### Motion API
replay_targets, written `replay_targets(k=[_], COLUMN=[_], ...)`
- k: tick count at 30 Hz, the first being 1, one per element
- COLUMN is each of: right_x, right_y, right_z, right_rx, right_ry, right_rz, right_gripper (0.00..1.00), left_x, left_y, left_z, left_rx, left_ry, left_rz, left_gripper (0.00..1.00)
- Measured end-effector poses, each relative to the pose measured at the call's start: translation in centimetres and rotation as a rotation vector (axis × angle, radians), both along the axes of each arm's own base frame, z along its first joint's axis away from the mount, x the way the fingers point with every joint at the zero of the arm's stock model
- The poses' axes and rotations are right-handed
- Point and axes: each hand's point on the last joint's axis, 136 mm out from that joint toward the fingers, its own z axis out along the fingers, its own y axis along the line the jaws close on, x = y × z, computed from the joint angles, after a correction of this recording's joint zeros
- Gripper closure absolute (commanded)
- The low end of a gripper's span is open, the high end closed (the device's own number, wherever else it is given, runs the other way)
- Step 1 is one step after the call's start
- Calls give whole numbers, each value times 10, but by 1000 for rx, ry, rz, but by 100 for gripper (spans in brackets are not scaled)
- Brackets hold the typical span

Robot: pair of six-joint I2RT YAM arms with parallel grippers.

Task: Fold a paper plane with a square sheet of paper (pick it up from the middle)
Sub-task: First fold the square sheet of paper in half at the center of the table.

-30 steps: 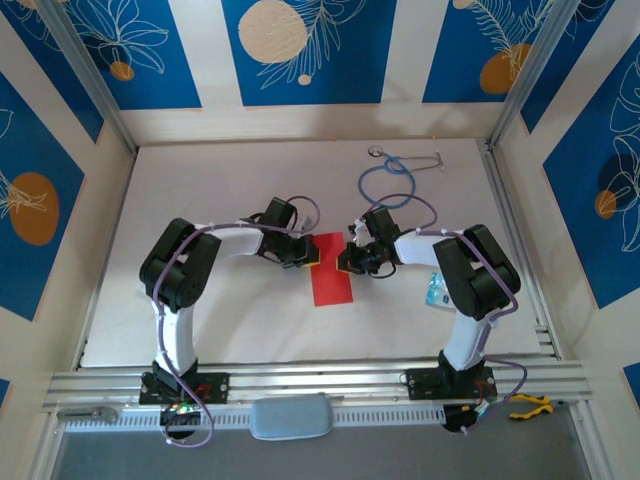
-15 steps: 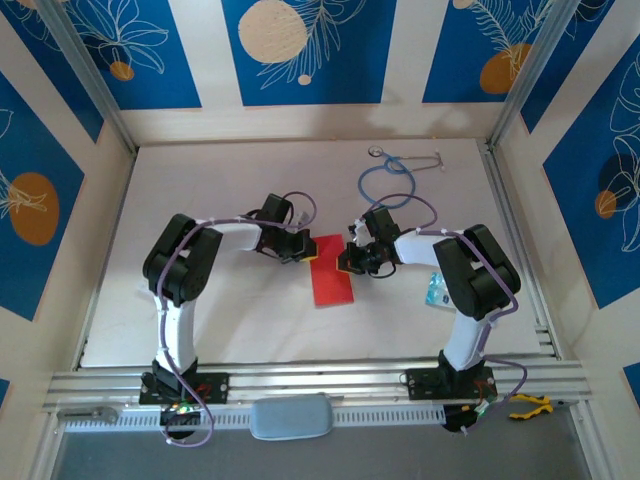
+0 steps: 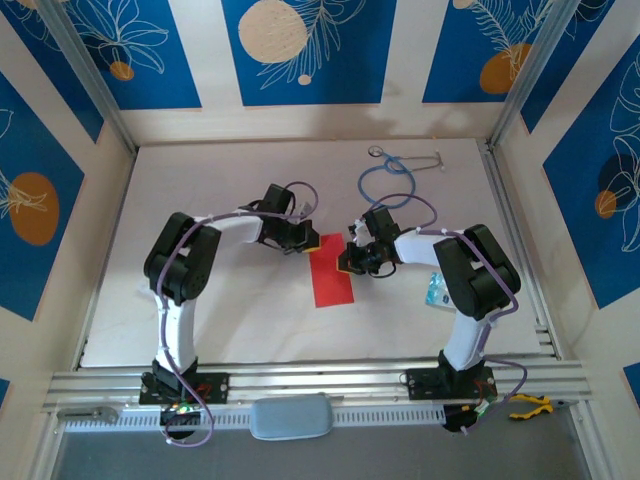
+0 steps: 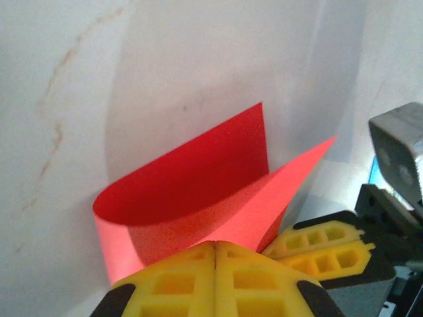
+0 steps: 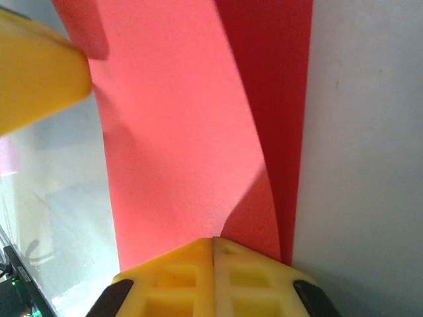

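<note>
Partly hidden between closed jaws, the square sheet of paper (image 4: 198,173) curls.

You see a white table (image 3: 220,180) from above. Blue leaf-patterned panels (image 3: 350,70) cover the cream walls (image 3: 200,122) at nine, twelve and three o'clock.

No writing, label, brand or number can be read anywhere. The blue wall panels (image 3: 300,50) carry white leaf drawings and round shapes, no letters. The small pale item (image 3: 437,290) on the table is too blurred to read.
</note>
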Motion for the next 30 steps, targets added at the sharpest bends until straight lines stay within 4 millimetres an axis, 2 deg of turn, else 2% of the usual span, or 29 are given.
replay_targets(k=[5, 30], right_x=[0, -1], right_y=[0, 0], right_z=[0, 0], right_rx=[-1, -2], right_ry=[0, -5], right_rz=[2, 8], right_gripper=[100, 100], left_x=[2, 19], left_y=[6, 19], left_z=[-20, -21], left_rx=[18, 28], left_ry=[37, 91], left_rz=[7, 104], left_gripper=[95, 96])
